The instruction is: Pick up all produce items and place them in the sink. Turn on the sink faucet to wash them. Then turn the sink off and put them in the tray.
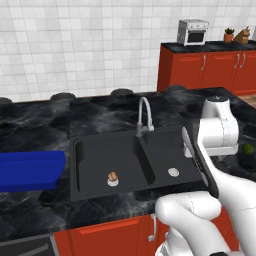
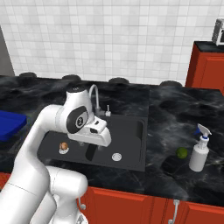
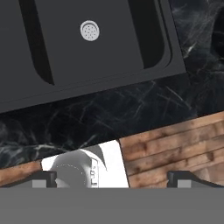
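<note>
The black double-basin sink (image 1: 90, 150) is set into the dark marble counter. A tan-brown lumpy produce item (image 1: 113, 176) (image 2: 64, 146) rests on the left basin's drain. A dark green ball (image 2: 182, 152) (image 1: 247, 149) lies on the counter right of the sink. The silver gooseneck faucet (image 1: 144, 116) (image 2: 94, 98) stands behind the basins. At the far left sits the blue tray (image 1: 30, 170) (image 2: 8, 122). My gripper (image 3: 113, 178) is open and holds nothing. It hangs over the sink's front edge, looking down on the right basin's drain (image 3: 90, 31).
A white spray bottle (image 2: 199, 153) stands just right of the green ball. Red cabinets (image 1: 205, 70) carry a toaster oven (image 1: 193, 31) at the back right. The counter's front edge and the wooden floor (image 3: 175, 148) lie below my hand.
</note>
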